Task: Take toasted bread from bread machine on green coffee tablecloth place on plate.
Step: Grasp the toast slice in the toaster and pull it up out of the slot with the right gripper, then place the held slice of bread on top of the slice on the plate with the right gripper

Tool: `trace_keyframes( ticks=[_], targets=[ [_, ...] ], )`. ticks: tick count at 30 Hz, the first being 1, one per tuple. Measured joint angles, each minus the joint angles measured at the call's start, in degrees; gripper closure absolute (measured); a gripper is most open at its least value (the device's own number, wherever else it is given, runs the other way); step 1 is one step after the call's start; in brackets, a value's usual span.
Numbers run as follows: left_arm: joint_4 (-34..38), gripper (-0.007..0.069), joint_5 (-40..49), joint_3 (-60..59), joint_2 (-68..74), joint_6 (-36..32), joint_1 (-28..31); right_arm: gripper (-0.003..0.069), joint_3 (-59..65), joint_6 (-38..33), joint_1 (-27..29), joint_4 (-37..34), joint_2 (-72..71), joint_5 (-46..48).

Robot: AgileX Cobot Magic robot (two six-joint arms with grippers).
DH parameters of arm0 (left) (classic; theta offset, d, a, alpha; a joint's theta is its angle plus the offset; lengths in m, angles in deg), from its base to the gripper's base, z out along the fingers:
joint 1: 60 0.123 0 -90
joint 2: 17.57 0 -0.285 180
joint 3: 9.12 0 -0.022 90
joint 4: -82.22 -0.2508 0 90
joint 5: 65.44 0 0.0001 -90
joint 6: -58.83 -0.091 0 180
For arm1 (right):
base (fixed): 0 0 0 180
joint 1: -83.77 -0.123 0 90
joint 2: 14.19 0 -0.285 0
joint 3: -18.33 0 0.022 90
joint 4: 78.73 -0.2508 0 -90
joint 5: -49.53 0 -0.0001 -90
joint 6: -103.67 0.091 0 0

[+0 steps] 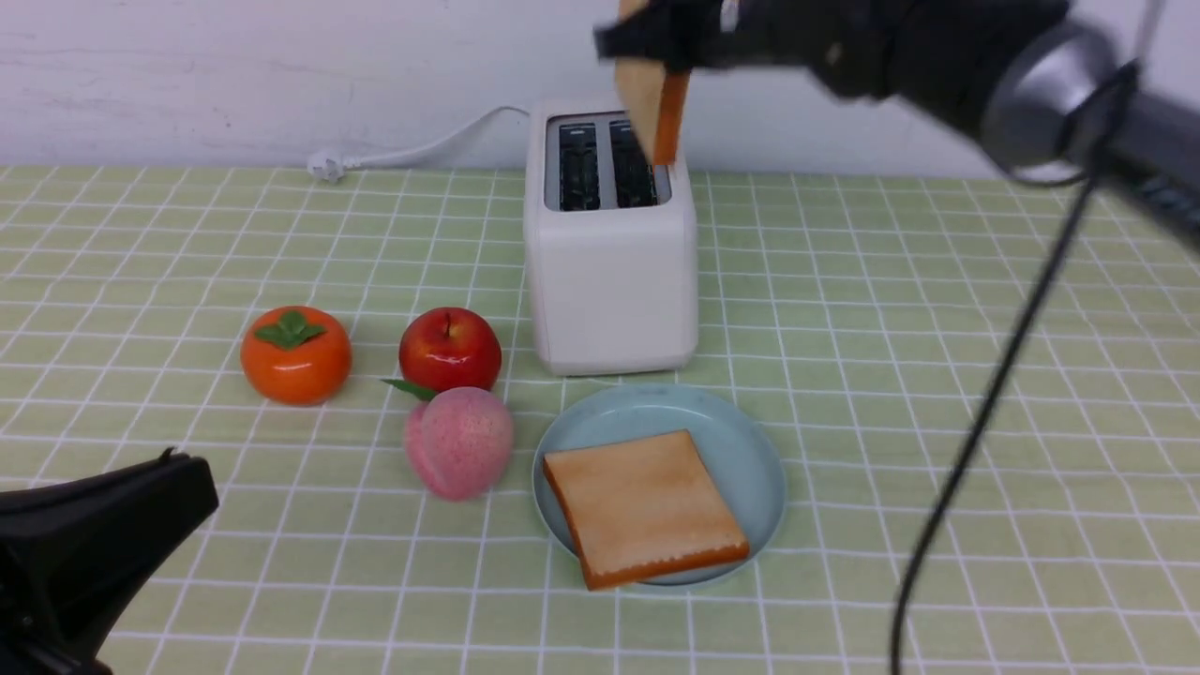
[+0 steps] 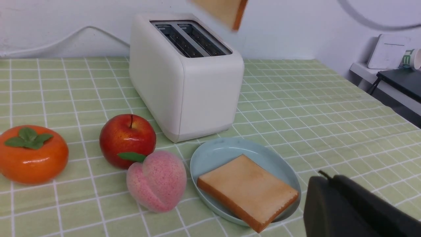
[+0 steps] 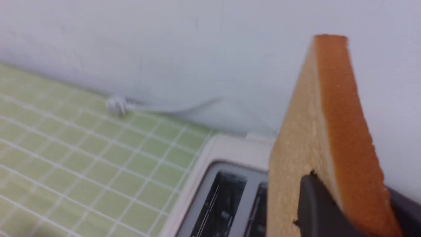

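Observation:
The white bread machine (image 1: pixel 609 253) stands on the green coffee tablecloth (image 1: pixel 937 375), both slots empty. My right gripper (image 1: pixel 656 42) is shut on a slice of toasted bread (image 1: pixel 654 112) and holds it in the air above the right slot; the slice shows in the right wrist view (image 3: pixel 329 131) and at the top of the left wrist view (image 2: pixel 227 11). A second slice (image 1: pixel 642 506) lies flat on the pale blue plate (image 1: pixel 750 450) in front of the bread machine. My left gripper (image 1: pixel 178 469) is high above the table at the front left, its jaws together, holding nothing.
A red apple (image 1: pixel 450 349), a pink peach (image 1: pixel 458 441) and an orange persimmon (image 1: pixel 295 354) sit left of the plate. The toaster's white cord and plug (image 1: pixel 328 167) lie at the back by the wall. The right arm's black cable (image 1: pixel 984 412) hangs over the right side.

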Motion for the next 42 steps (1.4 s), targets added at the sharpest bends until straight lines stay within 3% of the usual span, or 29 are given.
trace_keyframes(
  ticks=[1, 6, 9, 11, 14, 16, 21, 26, 32, 35, 39, 42],
  targets=[
    [-0.11, 0.0638, 0.0, 0.0, 0.0, 0.0, 0.0, 0.0543, -0.01, -0.14, -0.07, 0.0, -0.52, 1.22],
    [-1.02, 0.0638, 0.0, 0.0, 0.0, 0.0, 0.0, 0.0543, -0.16, -9.13, -0.86, -4.53, -12.75, 25.18],
    [-1.02, 0.0638, 0.0, 0.0, 0.0, 0.0, 0.0, 0.0543, 3.77, -15.14, -0.05, -9.93, -16.45, 33.64],
    [-1.02, 0.0638, 0.0, 0.0, 0.0, 0.05, 0.0, 0.0543, 13.36, -19.15, 0.86, -19.12, -20.47, 37.31],
    [-1.02, 0.0638, 0.01, 0.0, 0.0, 0.05, 0.0, 0.0543, 20.71, -21.26, 1.24, -27.14, -22.43, 36.79],
    [-1.02, 0.0638, 0.06, 0.0, 0.0, 0.05, 0.0, 0.0543, 30.5, -25.76, 1.9, -37.07, -22.8, 31.92],
    [-0.96, 0.0638, 0.63, 0.0, 0.0, 0.05, 0.0, 0.0543, 38.08, -32.62, 4.96, -50.8, -17.46, 20.56],
    [-0.96, 0.0637, 1.49, 0.0, 0.0, 0.05, 0.0, 0.0543, 38.76, -35.5, 7.68, -60.84, -10.84, 17.4],
    [-0.96, 0.0637, 1.56, 0.0, 0.0, 0.05, 0.0, 0.0533, 38.76, -35.82, 9.3, -63.86, -6.78, 16.86],
    [-0.96, 0.0637, 2.17, 0.0, 0.0, 0.05, 0.0, 0.0435, 38.76, -35.82, 10.8, -62.42, -6.26, 16.96],
    [-1.02, 0.0637, 2.48, 0.0, 0.0, 0.05, 0.0, 0.0239, 37.56, -35.69, 13.72, -57.99, -7.39, 20.16],
    [-1.02, 0.0636, 2.59, 0.0, 0.0, 0.05, 0.0, 0.0153, 35.16, -33.72, 16.89, -54.36, -10.4, 25.22]
  ],
)
